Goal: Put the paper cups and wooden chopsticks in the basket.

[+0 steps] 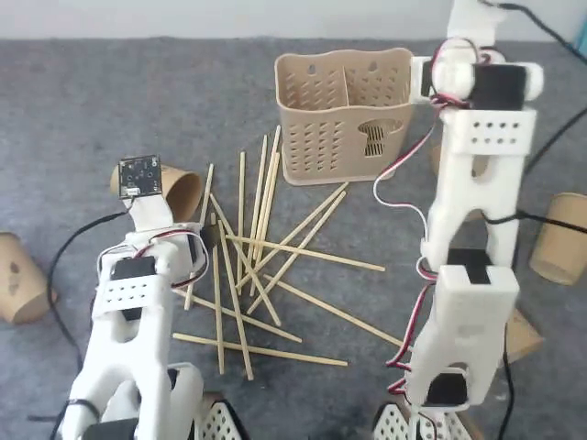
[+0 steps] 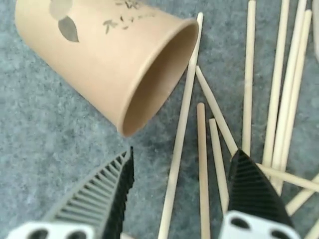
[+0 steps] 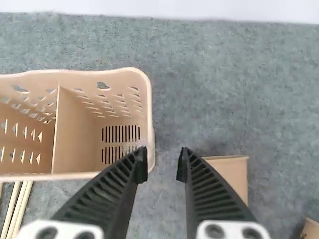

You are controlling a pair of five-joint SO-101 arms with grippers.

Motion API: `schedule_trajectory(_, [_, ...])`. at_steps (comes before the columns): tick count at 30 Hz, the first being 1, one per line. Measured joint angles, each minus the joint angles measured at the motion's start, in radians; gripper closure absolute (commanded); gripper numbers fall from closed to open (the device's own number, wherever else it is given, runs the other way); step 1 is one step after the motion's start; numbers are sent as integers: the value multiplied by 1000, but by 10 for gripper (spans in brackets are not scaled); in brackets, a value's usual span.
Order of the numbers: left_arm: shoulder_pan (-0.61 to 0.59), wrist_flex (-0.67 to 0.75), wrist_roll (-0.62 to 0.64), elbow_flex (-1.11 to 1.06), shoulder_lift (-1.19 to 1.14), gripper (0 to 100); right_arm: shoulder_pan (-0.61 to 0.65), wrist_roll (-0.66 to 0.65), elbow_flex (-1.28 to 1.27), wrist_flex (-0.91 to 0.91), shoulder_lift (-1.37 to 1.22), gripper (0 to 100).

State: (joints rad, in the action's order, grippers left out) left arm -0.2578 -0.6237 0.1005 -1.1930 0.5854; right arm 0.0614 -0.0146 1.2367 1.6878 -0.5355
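The basket (image 1: 344,115) stands upright on the grey carpet (image 1: 138,92), and an inner wall splits it into two compartments. The wooden chopsticks (image 1: 246,275) lie in a loose, crossed heap in front of the basket, on the side toward the arms' bases. A few of them have their ends just beside its front wall. To the left of the basket, at the heap's edge, a paper cup (image 2: 109,64) lies on its side with its open mouth turned toward the sticks, and one stick runs just beside its rim. The left gripper (image 2: 184,152) hovers near that mouth and over the nearest sticks, its jaws spread wide with nothing between them. The right gripper (image 3: 162,152) hangs at the basket's right-hand corner, its jaws parted by a narrow gap and gripping nothing. A second cup (image 3: 227,172) lies just to the right of the basket, beneath that gripper. A far-left cup (image 1: 20,275) lies well off to the basket's left, and a far-right cup (image 1: 559,236) lies well off to its right.
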Motion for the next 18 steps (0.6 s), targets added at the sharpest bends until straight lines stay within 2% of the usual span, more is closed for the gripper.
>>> schedule_trajectory(5, [0,5,0,0,0,706,8,31,32,0,-26,875])
schedule_trajectory(10, [0,5,0,0,-2,706,66,31,34,-11,-68,875])
schedule_trajectory(18, [0,5,0,0,-5,706,48,40,34,-66,-190,879])
